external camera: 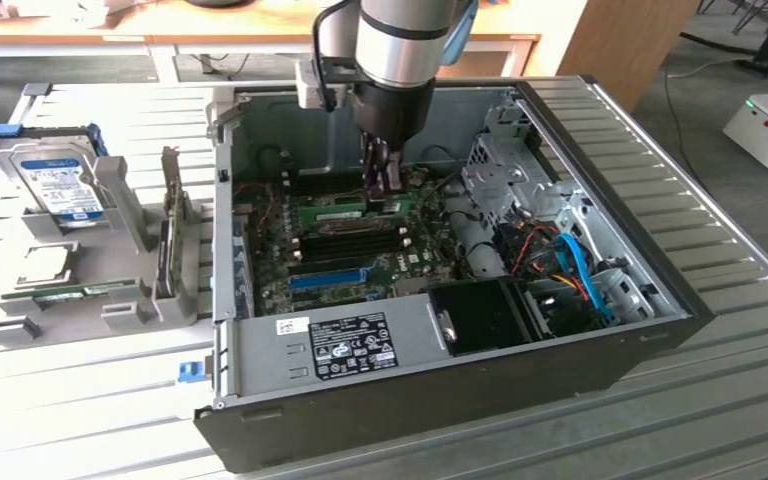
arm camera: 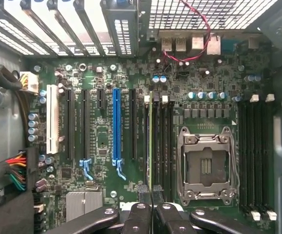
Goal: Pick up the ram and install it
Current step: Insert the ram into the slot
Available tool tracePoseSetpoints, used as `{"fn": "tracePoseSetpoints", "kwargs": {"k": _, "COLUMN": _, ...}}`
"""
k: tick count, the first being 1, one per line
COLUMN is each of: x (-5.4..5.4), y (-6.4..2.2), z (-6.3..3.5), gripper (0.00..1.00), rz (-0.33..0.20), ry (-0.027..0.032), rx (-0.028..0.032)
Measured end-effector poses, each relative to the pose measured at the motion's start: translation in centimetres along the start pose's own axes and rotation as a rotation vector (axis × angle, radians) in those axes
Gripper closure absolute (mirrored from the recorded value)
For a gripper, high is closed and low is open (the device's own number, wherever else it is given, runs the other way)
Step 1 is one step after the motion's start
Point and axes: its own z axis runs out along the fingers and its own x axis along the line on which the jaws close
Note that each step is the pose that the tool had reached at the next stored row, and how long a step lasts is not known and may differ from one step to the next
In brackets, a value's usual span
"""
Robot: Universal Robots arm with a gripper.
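Gripper (arm camera: 150, 191) is closed, fingertips pinching the top edge of the ram (arm camera: 151, 141). The ram stands on edge in line with the memory slot nearest the blue slot strip (arm camera: 115, 124), next to two empty black slots (arm camera: 164, 141). Can't tell if it's bottomed out or just resting in the slot mouth. From the exterior view the gripper (external camera: 384, 195) sits toward the exterior view's right end of the ram (external camera: 337, 211), so my read is a straight push could rock it. Keep the ram upright and parallel to the slot, and load both ends evenly rather than driving one corner in. Check the white latch tab (arm camera: 147, 99) at the far end; it needs to be free to swing as the board seats. Key notch isn't visible, so don't force it if it resists. CPU socket (arm camera: 206, 165) is just beside that slot bank, so keep the fingers off it. Red-black wire (arm camera: 199, 29) is well apart. Outside the case (external camera: 357, 420), the hard drive (external camera: 61, 180) stands in its grey holder, not in the way.
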Motion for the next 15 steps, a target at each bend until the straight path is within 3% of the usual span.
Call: {"fn": "tracePoseSetpoints", "kwargs": {"k": 15, "x": 0.0, "y": -0.06, "z": 1.92, "gripper": 0.88, "rz": 0.0, "ry": 0.0006, "rx": 0.0}}
